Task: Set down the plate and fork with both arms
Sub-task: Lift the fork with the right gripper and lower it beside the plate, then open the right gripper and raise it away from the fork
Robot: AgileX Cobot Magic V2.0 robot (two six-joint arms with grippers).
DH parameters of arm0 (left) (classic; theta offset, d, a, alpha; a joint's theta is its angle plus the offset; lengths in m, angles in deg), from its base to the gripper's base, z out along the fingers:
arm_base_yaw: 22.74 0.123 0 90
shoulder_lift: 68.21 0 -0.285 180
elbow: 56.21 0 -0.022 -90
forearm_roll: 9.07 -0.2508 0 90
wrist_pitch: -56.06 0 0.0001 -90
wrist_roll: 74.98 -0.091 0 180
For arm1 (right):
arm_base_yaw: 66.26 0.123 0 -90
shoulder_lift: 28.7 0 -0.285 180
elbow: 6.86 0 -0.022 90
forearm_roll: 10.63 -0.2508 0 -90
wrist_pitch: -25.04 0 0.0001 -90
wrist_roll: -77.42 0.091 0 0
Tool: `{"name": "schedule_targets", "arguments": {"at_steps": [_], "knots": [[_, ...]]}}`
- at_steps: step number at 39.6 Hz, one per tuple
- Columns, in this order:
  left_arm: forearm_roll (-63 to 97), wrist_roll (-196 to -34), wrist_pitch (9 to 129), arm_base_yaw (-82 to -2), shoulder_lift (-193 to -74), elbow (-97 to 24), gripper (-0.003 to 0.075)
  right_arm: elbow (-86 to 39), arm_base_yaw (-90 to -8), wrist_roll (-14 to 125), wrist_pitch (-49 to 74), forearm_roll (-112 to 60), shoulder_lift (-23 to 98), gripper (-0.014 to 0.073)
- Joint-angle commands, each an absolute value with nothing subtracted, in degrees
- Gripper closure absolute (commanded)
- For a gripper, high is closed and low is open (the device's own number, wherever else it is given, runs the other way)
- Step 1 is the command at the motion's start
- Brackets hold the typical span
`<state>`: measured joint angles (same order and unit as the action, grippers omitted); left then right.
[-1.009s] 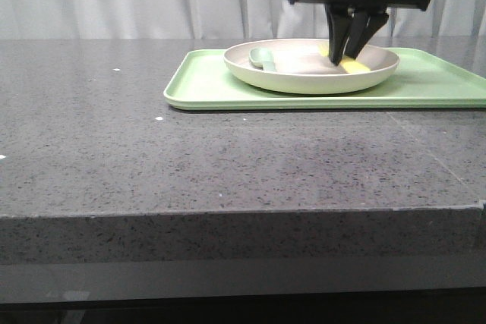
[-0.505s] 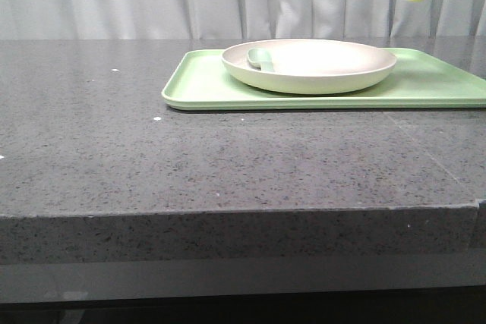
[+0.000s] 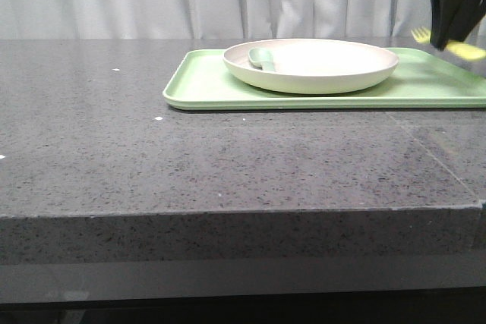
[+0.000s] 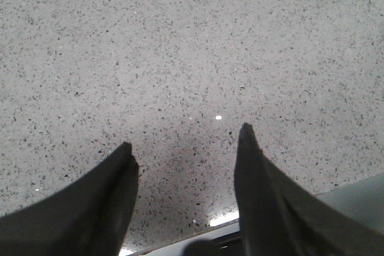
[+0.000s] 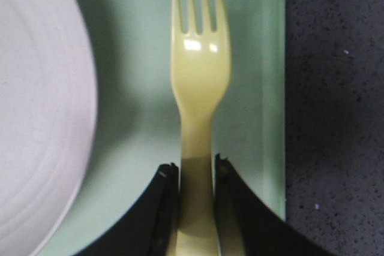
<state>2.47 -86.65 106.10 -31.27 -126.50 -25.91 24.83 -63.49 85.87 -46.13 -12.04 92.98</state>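
The fork is clamped by its handle in the right end effector, held in the air above the green tray, just beside the plate. A grey-green spoon lies in the plate. The left end effector hangs with its fingers partly open over the bare speckled surface, holding nothing.

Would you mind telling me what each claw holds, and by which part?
The right claw grips the fork by its handle; the left claw holds nothing.
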Motion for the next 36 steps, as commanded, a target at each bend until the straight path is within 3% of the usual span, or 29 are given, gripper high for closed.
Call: {"name": "schedule_targets", "arguments": {"at_steps": [1,11,23,36], "knots": [[3.7,-86.7,103.4,-31.1,-126.2,-27.4,0.0364,25.9,-63.8,85.1,-42.7,-12.0,91.1,0.0526],[3.7,-86.7,103.4,-31.1,-126.2,-27.4,0.0364,25.9,-63.8,85.1,-41.5,-12.0,93.6,0.0515],[3.7,-86.7,103.4,-31.1,-126.2,-27.4,0.0364,26.0,-63.8,85.1,-41.6,-12.0,93.6,0.0210],[3.7,-86.7,102.9,-31.1,-126.2,-27.4,0.0364,25.6,-62.9,85.1,-44.8,-12.0,86.6,0.0200]]}}
